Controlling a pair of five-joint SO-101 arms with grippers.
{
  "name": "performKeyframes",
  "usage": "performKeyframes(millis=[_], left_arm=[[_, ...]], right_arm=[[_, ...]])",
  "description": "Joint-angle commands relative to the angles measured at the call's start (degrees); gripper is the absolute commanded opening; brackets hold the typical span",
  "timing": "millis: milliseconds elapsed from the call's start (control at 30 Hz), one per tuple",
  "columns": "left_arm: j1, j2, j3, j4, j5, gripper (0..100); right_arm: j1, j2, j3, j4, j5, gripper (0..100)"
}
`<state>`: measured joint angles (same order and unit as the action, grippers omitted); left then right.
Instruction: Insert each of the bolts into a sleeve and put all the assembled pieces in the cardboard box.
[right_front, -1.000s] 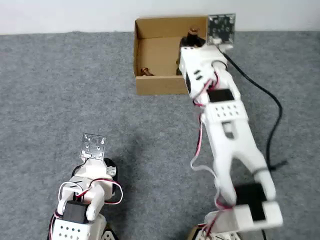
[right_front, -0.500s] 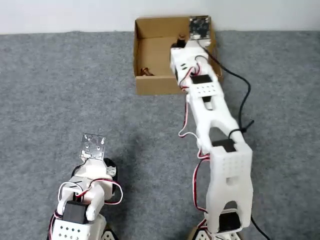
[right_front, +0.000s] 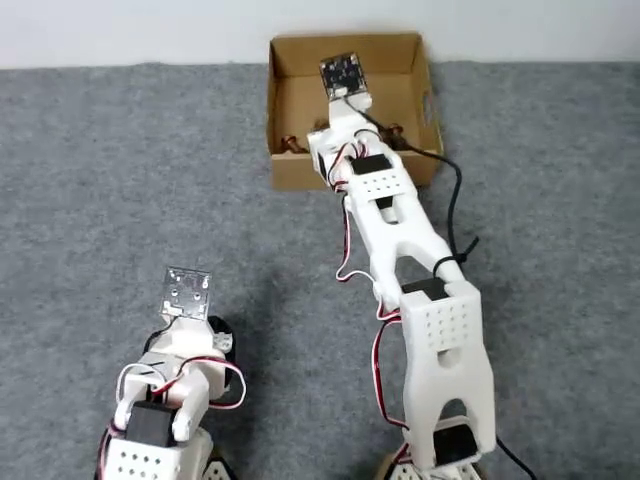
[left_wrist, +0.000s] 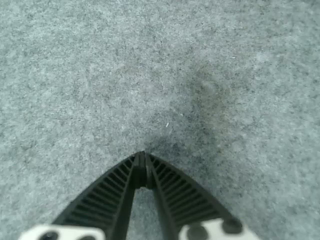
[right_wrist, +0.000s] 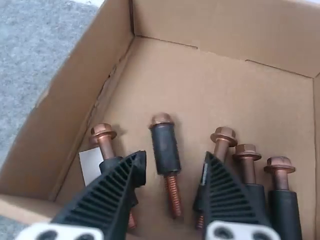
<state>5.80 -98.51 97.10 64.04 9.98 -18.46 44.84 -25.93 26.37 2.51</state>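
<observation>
Nothing can be read anywhere, neither words nor numbers; the pale sticker (right_wrist: 90, 167) on the cardboard box (right_wrist: 215, 85) floor looks blank.

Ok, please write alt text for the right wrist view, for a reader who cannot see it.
The right hand, open, hangs over the cardboard box, where five copper bolts in black sleeves lie side by side on the floor, one framed by the hand.

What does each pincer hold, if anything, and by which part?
Nothing. The left pincer is shut and empty over the carpet; the right pincer is open above a bolt lying in the box.
</observation>
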Motion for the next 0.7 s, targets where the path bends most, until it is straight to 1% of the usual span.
performKeyframes(millis=[0, 200, 233, 467, 600, 667], left_arm=[[-0.1, -0.5, -0.4, 0.2, -0.5, 1], [-0.1, -0.5, -0.4, 0.2, -0.5, 1], [-0.1, -0.5, -0.4, 0.2, -0.5, 1], [-0.1, -0.5, -0.4, 0.2, -0.5, 1], [-0.1, -0.5, -0.4, 0.2, -0.5, 1], [-0.1, -0.5, -0.4, 0.2, -0.5, 1]], right_arm=[[-1.9, -0.9, -1.8, 1.0, 0.9, 12.8], [-1.6, -5.8, -1.7, 1.8, 0.9, 0.3], [-1.6, -7.0, -1.7, 3.0, 0.9, 0.9], [-1.5, -17.6, -1.7, 19.1, 0.4, 0.8], [-1.5, -24.0, -1.7, 29.5, -3.5, 0.8], [-1.5, -26.5, -1.6, 33.9, -4.0, 0.8]])
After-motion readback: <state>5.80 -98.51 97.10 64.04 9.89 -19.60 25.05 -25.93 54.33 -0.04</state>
